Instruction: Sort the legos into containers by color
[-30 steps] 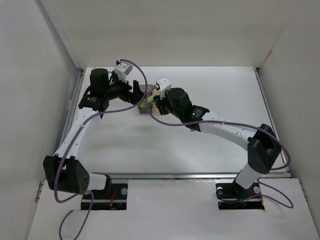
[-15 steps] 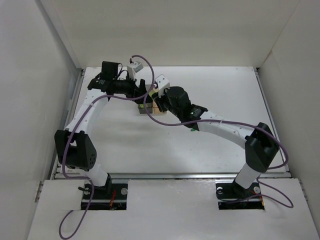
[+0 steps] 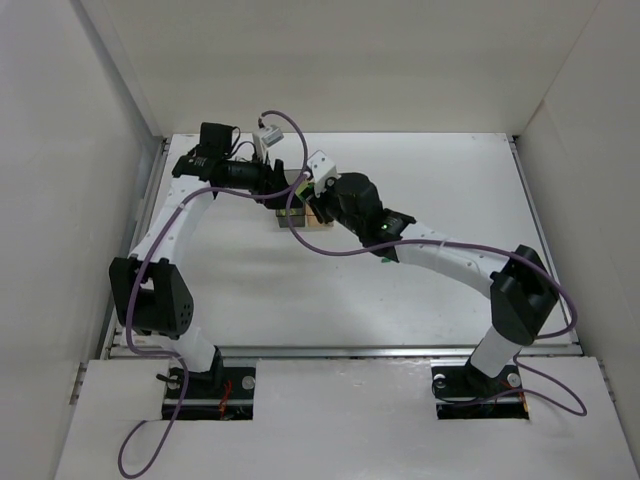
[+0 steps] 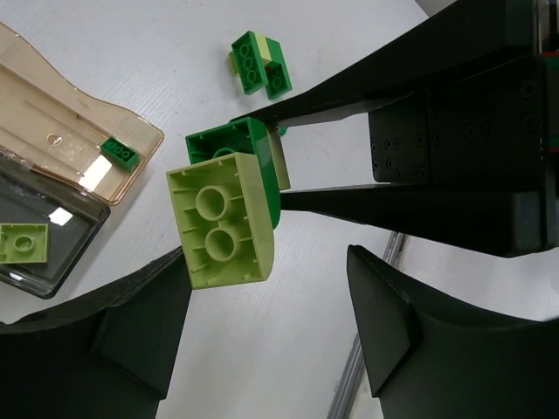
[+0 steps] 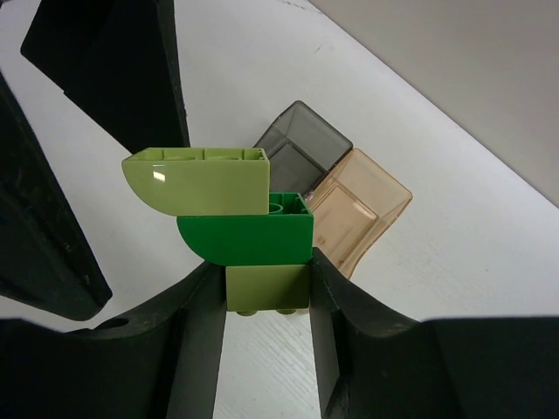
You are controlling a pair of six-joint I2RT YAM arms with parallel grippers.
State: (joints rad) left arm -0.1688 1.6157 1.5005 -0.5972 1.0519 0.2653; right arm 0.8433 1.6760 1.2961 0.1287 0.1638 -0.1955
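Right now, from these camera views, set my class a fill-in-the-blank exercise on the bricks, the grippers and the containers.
1. The right gripper is shut on a stack of ___ bricks.
2. The middle brick of that stack is ___.
3. The small brick in the amber container is ___.
4. The loose pale yellow brick lies in the ___ container.

Missing words: three; green; green; dark grey.
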